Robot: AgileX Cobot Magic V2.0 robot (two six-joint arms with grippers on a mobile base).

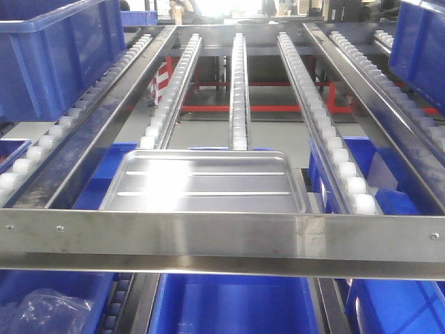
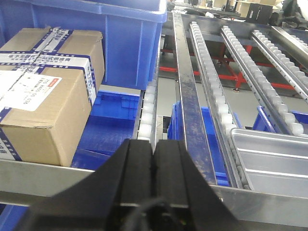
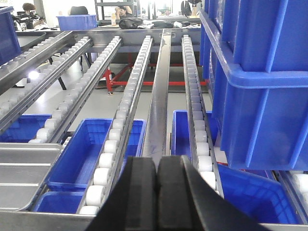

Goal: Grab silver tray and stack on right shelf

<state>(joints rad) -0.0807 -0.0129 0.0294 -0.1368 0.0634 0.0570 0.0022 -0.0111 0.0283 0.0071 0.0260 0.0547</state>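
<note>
Stainless silver tray on the shelf, both hands bare.
The tray lies at the near end of the shelf, just behind the polished front bar, its far edge over the near ends of two white roller lanes and another lane close on its right. The left hand has its fingers pressed together on nothing, left of the tray; the right hand is pressed together likewise, right of it. Blue bins flank the shelf, and a cardboard box sits far left.
</note>
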